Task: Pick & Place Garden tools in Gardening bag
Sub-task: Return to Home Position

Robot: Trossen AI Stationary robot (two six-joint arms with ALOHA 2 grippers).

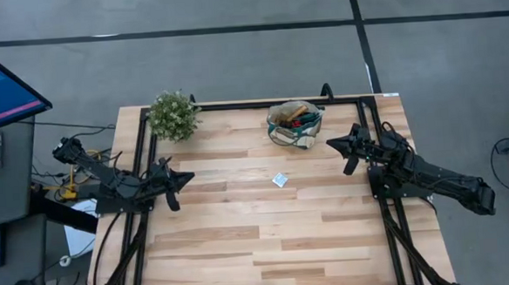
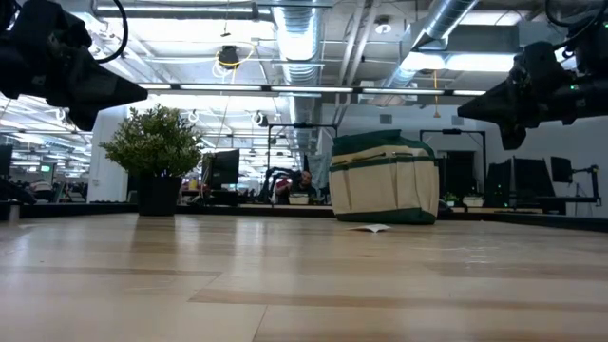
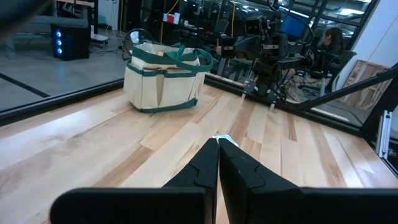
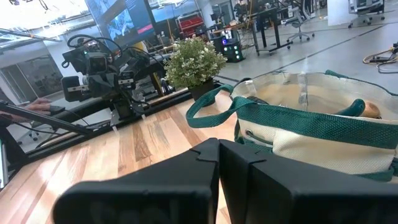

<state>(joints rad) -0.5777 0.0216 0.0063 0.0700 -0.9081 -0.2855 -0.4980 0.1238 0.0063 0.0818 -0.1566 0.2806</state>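
The small round tan cloth bag with green trim [image 1: 294, 133] sits at the far side of the wooden table [image 1: 242, 239], with the hard garden tools [image 1: 298, 115] inside. It looks soft and floppy, so its green loop handles [image 4: 205, 106] seem best to grab. The left gripper [image 1: 186, 176], well apart from the bag, and the right gripper [image 1: 331, 142], just beside it, both have fingers pressed together, holding nothing.

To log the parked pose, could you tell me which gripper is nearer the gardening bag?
The right gripper, shut, just beside the gardening bag; the left gripper sits far across the table.
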